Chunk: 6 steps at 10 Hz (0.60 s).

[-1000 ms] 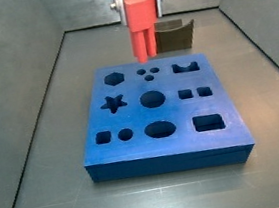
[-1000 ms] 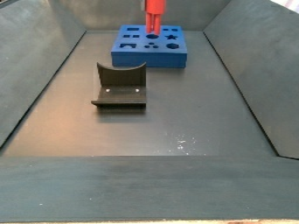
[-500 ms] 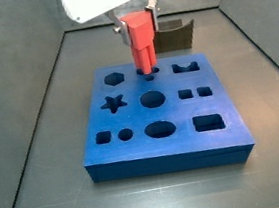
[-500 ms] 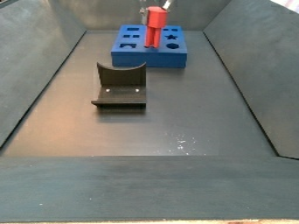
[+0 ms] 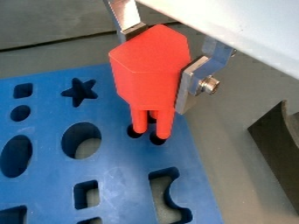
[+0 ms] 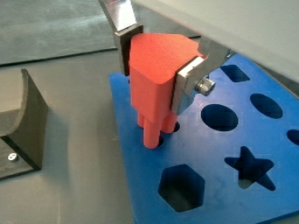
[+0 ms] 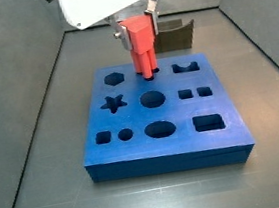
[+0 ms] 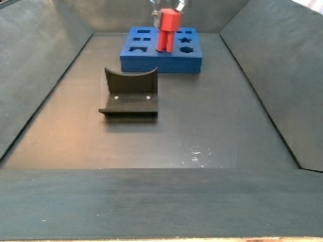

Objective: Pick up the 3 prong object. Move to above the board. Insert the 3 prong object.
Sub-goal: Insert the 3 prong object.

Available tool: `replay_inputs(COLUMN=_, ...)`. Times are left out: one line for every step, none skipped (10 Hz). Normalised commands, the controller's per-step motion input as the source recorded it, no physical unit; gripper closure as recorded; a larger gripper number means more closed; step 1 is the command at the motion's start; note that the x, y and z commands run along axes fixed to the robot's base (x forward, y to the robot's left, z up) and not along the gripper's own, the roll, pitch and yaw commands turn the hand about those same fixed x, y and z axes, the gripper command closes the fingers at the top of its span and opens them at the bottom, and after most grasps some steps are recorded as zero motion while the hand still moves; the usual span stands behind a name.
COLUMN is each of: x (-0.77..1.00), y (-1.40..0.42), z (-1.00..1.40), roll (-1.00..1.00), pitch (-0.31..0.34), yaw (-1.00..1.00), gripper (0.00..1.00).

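Note:
The 3 prong object [image 5: 149,77] is a red-orange peg, upright in my gripper [image 5: 158,61], which is shut on its wide top. Silver fingers [image 6: 187,77] press its two sides in both wrist views. Its prongs hover just above small round holes near the back edge of the blue board [image 7: 166,122]. In a wrist view [image 6: 155,131] the prong tips sit just above the hole mouths. In the side views the peg [image 7: 140,43] [image 8: 164,25] stands over the board's back row, between the hexagon hole [image 7: 114,78] and the notched hole.
The dark fixture [image 8: 128,93] stands on the floor beside the board [image 8: 161,52]; its bracket also shows in a wrist view [image 6: 21,122]. A dark olive block [image 7: 175,34] sits behind the board. Grey bin walls enclose the floor.
My gripper has lowered the peg from above the board's back edge down close to it; the prongs are now just above the small holes. The board has not moved.

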Motion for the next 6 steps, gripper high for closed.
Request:
replay_inputs(x=0.00, y=-0.13, z=-0.15, roll=0.00, pitch=-0.057, yaw=0.20, gripper=1.00)
replay_inputs(x=0.00, y=-0.15, z=-0.18, roll=0.00, pitch=-0.074, yaw=0.32, gripper=1.00)
replay_inputs(x=0.00, y=-0.15, z=-0.21, roll=0.00, pitch=-0.097, yaw=0.33, gripper=1.00)
replay_inputs(x=0.08, y=-0.14, z=-0.25, roll=0.00, pitch=-0.123, yaw=0.30, gripper=1.00)
replay_inputs(x=0.17, y=0.00, z=-0.33, roll=0.00, pitch=-0.120, yaw=0.25, gripper=1.00)
replay_inputs(x=0.18, y=0.03, z=-0.38, roll=0.07, pitch=-0.074, yaw=0.26, gripper=1.00)
